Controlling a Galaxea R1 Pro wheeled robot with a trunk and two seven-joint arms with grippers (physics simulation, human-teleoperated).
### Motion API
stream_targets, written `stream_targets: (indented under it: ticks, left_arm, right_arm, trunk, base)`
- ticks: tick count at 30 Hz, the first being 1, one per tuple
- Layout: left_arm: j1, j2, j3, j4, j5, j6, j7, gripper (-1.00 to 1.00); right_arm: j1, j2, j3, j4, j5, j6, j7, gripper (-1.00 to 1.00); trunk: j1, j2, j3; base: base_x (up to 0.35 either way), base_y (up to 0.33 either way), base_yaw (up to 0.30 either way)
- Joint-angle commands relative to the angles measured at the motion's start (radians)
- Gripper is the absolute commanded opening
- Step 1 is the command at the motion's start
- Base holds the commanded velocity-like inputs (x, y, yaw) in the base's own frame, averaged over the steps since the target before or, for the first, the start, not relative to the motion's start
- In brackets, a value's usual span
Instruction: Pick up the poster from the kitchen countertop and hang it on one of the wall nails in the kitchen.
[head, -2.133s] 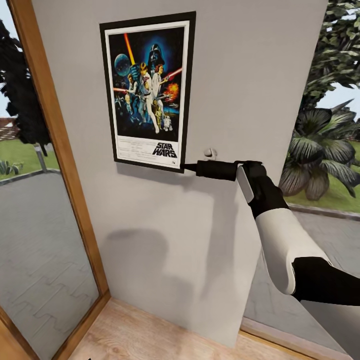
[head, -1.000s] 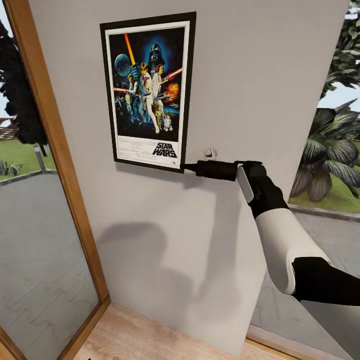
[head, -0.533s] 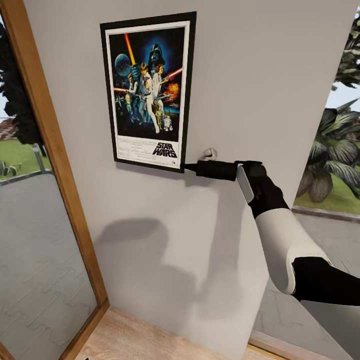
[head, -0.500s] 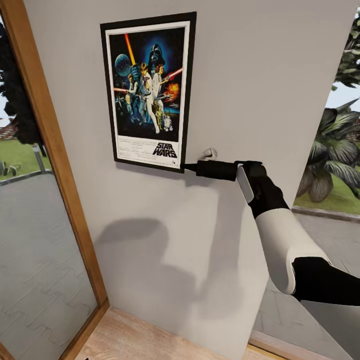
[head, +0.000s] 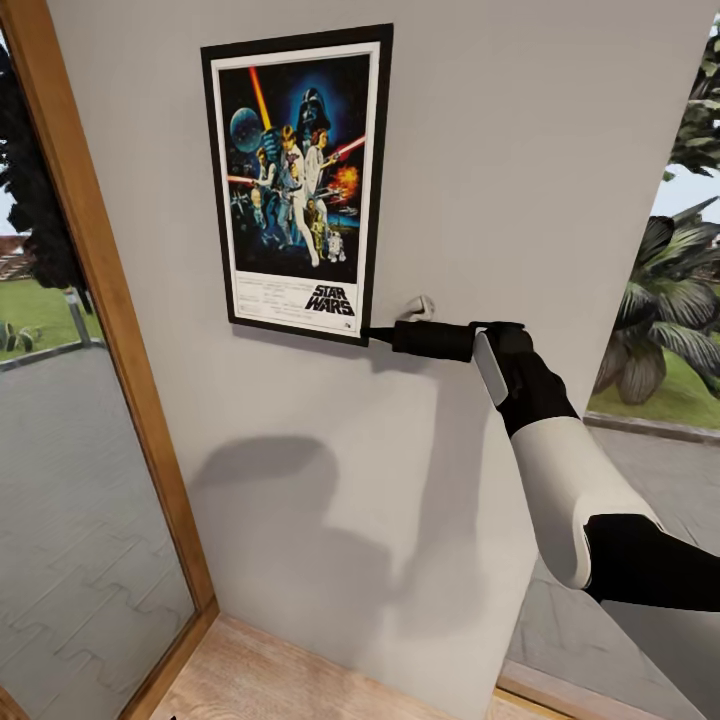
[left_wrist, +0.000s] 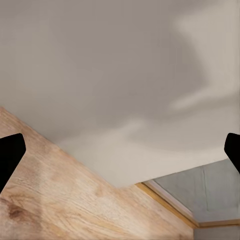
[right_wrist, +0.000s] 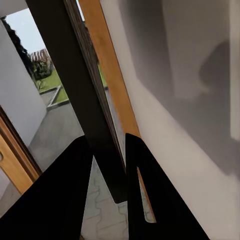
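The black-framed Star Wars poster (head: 295, 180) is held upright just in front of the grey wall (head: 520, 150). My right gripper (head: 372, 335) reaches in from the right and is shut on the poster's lower right corner. In the right wrist view the dark frame edge (right_wrist: 82, 85) runs between the two fingers of the gripper (right_wrist: 107, 165). A pale wall nail (head: 420, 305) sticks out just above my right wrist, right of the poster. My left gripper (left_wrist: 121, 152) is open, facing the wall's foot and the floor. The kitchen countertop is out of view.
A wooden window frame (head: 110, 330) runs along the wall's left side, with paving and lawn beyond the glass. Light wood floor (head: 290, 670) lies at the wall's foot. Leafy plants (head: 670, 320) show outside, past the wall's right edge.
The view has shifted a little, so more wall shows at the right. The poster, the nail and my right arm keep the same places relative to each other.
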Motion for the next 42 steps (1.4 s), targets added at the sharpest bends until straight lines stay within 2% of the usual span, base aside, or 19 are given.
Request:
stream_targets:
  ticks: [1, 25, 31, 42]
  left_arm:
    - [0.0, 0.0, 0.008, 0.001, -0.008, -0.006, -0.002, 1.0]
    - [0.0, 0.0, 0.008, 0.001, -0.008, -0.007, -0.002, 1.0]
    - [0.0, 0.0, 0.008, 0.001, -0.008, -0.007, -0.002, 1.0]
    - [0.0, 0.002, 0.008, 0.001, -0.008, -0.007, -0.002, 1.0]
  right_arm:
    - [0.0, 0.001, -0.001, 0.0, -0.006, 0.007, 0.0, -1.0]
    - [0.011, 0.001, 0.001, 0.001, -0.009, 0.002, 0.002, -1.0]
    - [0.011, 0.001, 0.001, 0.011, -0.007, -0.049, 0.002, -1.0]
    - [0.011, 0.001, 0.001, 0.045, -0.006, -0.069, 0.003, -1.0]
  trunk:
    - [0.0, -0.001, 0.0]
    - [0.0, -0.001, 0.0]
    - [0.0, -0.001, 0.0]
    - [0.0, -0.001, 0.0]
  base:
    - [0.0, 0.0, 0.0]
    - [0.0, 0.0, 0.0]
    - [0.0, 0.0, 0.0]
    - [0.0, 0.0, 0.0]
